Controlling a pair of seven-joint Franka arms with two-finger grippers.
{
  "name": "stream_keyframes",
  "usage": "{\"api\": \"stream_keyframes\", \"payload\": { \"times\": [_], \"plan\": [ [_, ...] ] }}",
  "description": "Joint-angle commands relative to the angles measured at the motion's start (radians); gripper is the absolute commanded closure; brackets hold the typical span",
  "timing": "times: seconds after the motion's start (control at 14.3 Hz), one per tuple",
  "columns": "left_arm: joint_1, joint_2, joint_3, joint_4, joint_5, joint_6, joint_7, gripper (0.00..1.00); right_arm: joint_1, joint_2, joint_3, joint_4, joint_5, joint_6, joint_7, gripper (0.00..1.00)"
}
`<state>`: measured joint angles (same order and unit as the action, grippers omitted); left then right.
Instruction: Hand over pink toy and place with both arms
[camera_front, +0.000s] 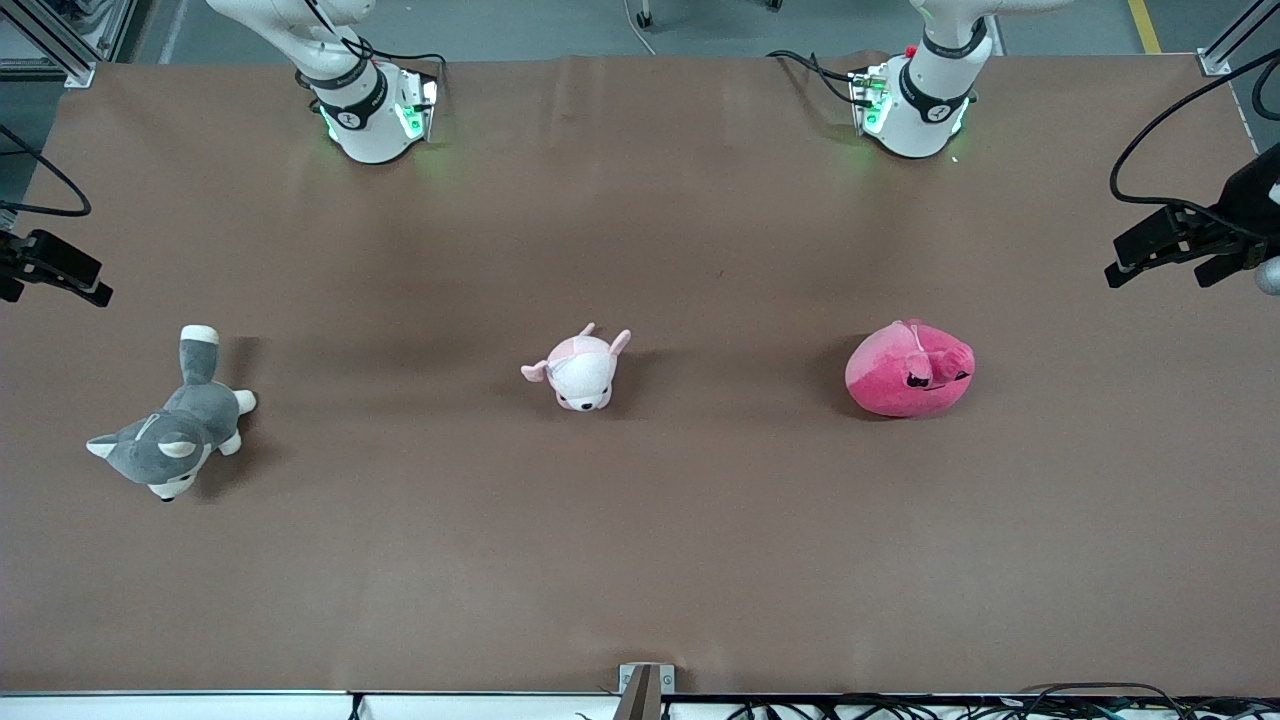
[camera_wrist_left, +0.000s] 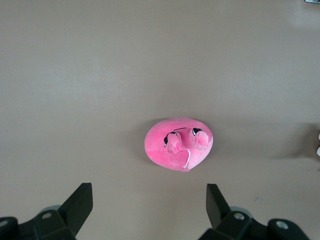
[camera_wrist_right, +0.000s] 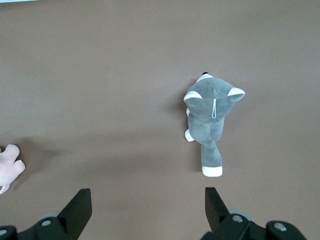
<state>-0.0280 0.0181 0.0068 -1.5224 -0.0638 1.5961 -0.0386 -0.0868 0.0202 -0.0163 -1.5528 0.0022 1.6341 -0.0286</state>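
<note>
The pink toy (camera_front: 908, 369) is a round magenta plush that lies on the brown table toward the left arm's end. It also shows in the left wrist view (camera_wrist_left: 178, 143). My left gripper (camera_wrist_left: 148, 189) is open and empty, high over the table near the pink toy and not touching it. My right gripper (camera_wrist_right: 148, 192) is open and empty, high over the table near the grey husky plush (camera_wrist_right: 210, 122). Both grippers show in the front view; the arms' bases (camera_front: 370, 105) (camera_front: 915, 100) show there too.
A small pale pink-and-white plush (camera_front: 580, 368) lies at the table's middle. The grey-and-white husky plush (camera_front: 175, 425) lies toward the right arm's end. The black devices with cables at both table ends (camera_front: 55, 265) (camera_front: 1190, 240) are my grippers.
</note>
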Motion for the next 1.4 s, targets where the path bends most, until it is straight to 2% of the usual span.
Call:
{"api": "stream_keyframes", "payload": {
  "times": [0.0, 0.56, 0.84, 1.12, 1.33],
  "plan": [
    [-0.001, -0.012, 0.001, -0.007, -0.005, -0.015, -0.001, 0.00, 0.004, -0.022, 0.002, -0.013, -0.013, -0.003, 0.006, 0.00],
    [-0.007, 0.006, 0.004, -0.002, 0.002, -0.013, -0.009, 0.00, 0.004, -0.023, 0.002, -0.013, -0.013, -0.005, 0.009, 0.00],
    [-0.007, 0.086, -0.001, -0.033, 0.025, -0.041, -0.014, 0.00, 0.002, -0.023, 0.002, -0.013, -0.013, -0.005, 0.012, 0.00],
    [-0.016, 0.164, -0.004, -0.117, 0.021, -0.015, -0.020, 0.00, 0.002, -0.023, 0.002, -0.013, -0.015, -0.002, 0.012, 0.00],
    [-0.036, 0.168, -0.020, -0.244, 0.021, 0.141, -0.110, 0.00, 0.002, -0.023, 0.002, -0.013, -0.013, -0.002, 0.012, 0.00]
  ]
}}
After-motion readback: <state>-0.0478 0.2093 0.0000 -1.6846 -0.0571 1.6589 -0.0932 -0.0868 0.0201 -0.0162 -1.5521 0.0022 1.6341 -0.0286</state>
